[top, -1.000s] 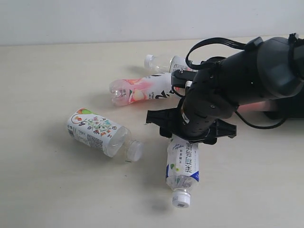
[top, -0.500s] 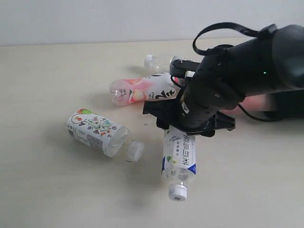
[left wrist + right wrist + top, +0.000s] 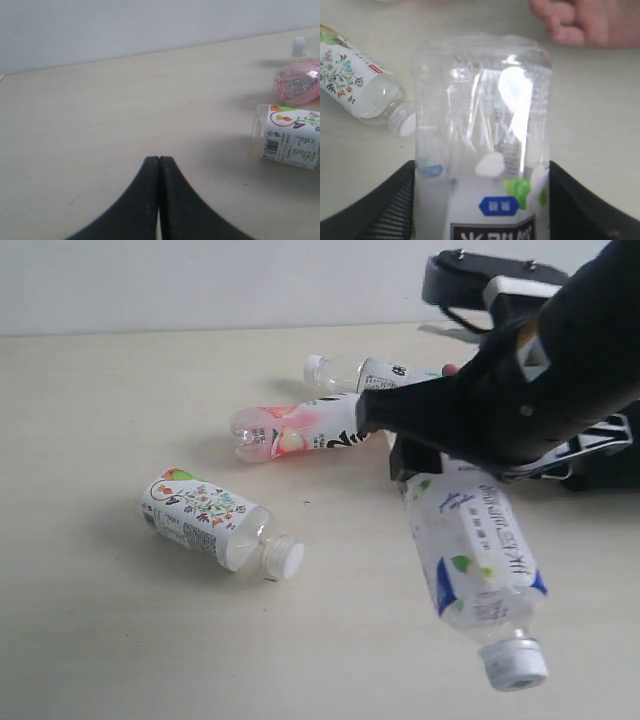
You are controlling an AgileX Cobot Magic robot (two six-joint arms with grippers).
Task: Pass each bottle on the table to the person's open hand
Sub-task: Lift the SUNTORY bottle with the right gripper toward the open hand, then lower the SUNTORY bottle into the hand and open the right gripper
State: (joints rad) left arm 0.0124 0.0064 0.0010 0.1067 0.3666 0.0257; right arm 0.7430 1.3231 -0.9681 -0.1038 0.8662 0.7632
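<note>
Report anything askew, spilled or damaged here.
No spill or damage shows. Three bottles lie on their sides on the table: the floral bottle, the pink bottle and a white-capped bottle beyond it. The right gripper holds the fourth bottle tilted, cap down.

Black robot arm [image 3: 520, 390] hiding the cap end of the pink-and-white clear plastic bottle [image 3: 300, 430] and the base of the white-capped clear bottle [image 3: 368, 372] behind it, bare light-skinned hand [image 3: 592, 22] and squat floral-labelled bottle [image 3: 350, 75] being cropped by the right wrist view's edge.
</note>
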